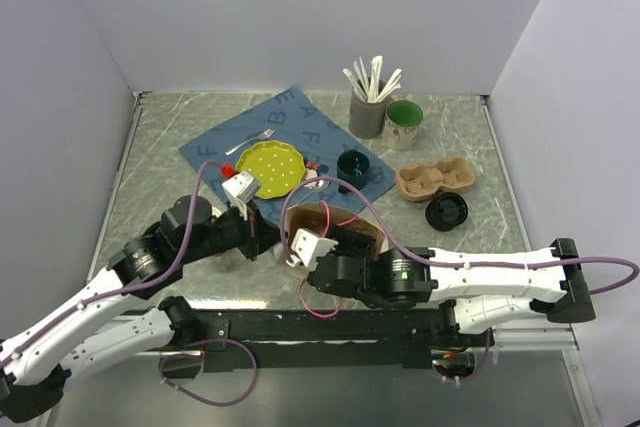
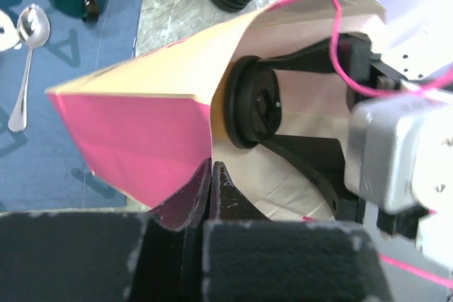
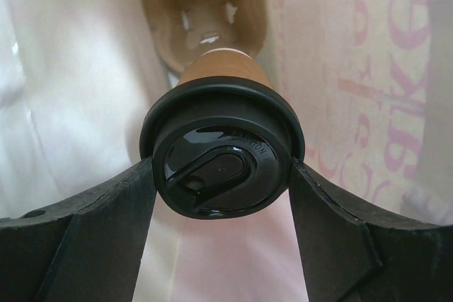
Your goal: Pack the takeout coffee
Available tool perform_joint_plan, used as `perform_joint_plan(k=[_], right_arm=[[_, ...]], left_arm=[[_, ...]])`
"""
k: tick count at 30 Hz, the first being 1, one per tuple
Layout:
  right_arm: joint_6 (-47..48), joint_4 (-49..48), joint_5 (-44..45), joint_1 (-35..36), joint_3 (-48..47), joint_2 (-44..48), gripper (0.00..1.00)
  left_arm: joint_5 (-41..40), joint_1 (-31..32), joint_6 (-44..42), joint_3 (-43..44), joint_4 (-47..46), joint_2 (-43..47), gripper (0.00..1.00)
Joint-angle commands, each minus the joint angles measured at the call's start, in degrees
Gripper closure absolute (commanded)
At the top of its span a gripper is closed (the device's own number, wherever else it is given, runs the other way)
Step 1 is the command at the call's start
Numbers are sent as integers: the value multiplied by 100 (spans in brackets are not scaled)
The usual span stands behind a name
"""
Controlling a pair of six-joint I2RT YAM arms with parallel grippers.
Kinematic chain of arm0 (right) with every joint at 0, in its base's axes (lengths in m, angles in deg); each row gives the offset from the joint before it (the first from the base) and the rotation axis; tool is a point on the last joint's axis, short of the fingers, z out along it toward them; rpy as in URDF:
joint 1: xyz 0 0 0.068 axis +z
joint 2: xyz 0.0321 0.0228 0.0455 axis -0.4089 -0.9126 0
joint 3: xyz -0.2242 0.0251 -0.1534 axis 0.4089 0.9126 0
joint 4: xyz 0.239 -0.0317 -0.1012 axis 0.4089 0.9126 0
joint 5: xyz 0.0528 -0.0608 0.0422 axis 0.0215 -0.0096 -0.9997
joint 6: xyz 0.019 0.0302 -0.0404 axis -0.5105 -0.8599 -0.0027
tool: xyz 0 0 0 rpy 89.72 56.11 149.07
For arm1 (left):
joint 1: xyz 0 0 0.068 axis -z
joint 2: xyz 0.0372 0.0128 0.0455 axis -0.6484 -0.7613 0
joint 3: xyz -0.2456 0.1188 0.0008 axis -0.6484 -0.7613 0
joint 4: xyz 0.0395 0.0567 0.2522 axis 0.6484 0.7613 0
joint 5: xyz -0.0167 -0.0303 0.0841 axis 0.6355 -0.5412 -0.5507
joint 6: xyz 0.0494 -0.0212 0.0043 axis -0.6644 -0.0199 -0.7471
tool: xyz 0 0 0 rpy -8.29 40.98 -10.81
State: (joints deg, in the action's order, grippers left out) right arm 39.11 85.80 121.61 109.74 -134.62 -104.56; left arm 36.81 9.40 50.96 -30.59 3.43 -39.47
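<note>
The takeout coffee (image 3: 223,153), a brown paper cup under a black lid, hangs inside an open paper bag (image 1: 335,217) that is pink outside and cream inside. My right gripper (image 3: 221,167) reaches into the bag and is shut on the cup's lid, one finger pressing each side. In the left wrist view the lid (image 2: 255,104) shows through the bag's mouth with the right fingers around it. My left gripper (image 2: 212,169) is shut on the bag's rim (image 2: 202,100) at its left side. A brown cardboard carrier (image 3: 205,12) lies deep in the bag beyond the cup.
A blue placemat (image 1: 300,132) carries a yellow plate (image 1: 270,169), a fork (image 1: 252,139), a spoon (image 2: 25,61) and a dark green mug (image 1: 353,167). A second cardboard carrier (image 1: 433,177), a stack of black lids (image 1: 446,211) and a grey holder of utensils (image 1: 368,112) stand to the right.
</note>
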Motion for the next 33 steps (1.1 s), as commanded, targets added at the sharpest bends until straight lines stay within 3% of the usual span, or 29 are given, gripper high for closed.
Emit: perform_joint_plan(k=[1,7,16,26,33], right_arm=[[200,-653,260,-70,-10,40,60],[438,-601,165,-351,175,197,60],[1071,-188,-592,-1124,43,619,60],[1598,-2,-680,-1072,245,619,61],[1423,-196,-443,-888,675,734,62]], left_arm=[[294,36,-479,-75,-368,211,99],[435,36,-506,-460,-780,333,99],[654,28,-1463,-717,-1589,247,99],[1173,36,-1947,-619,-2415,-35,99],[1375,36,-2088,-821,-2821,-211,99]])
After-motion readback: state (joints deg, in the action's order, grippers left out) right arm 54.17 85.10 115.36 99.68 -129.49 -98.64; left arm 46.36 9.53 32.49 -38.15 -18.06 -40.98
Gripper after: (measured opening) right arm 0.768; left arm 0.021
